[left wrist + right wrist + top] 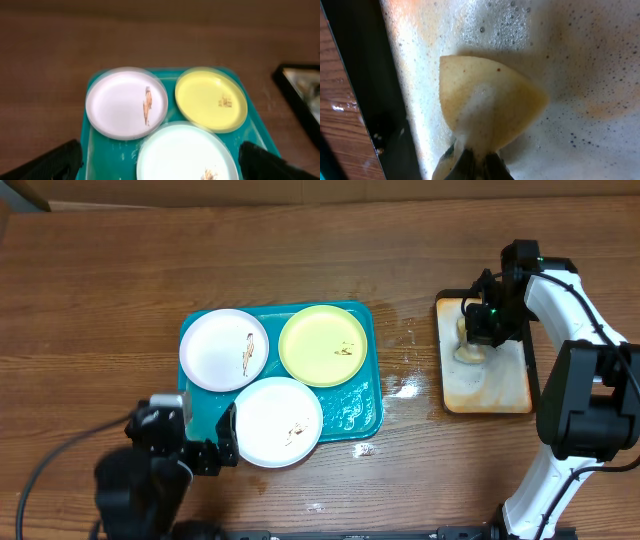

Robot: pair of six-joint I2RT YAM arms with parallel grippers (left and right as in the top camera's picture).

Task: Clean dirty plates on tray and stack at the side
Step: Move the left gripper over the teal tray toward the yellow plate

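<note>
1. The right gripper (475, 162) pinches the middle of a tan sponge (490, 105), which lies on the foamy narrow tray (580, 60) under it
2. The left gripper (160, 147) has its fingers (55, 160) spread wide apart, holding nothing
3. Between those fingers lies the near white plate (185, 155); ahead-left the far white plate (125, 102), ahead-right the yellow-green plate (210, 100), all on the teal tray (107, 150)

Overhead looks down; left wrist nearer, sharing the tray (366, 408); right wrist closest.
</note>
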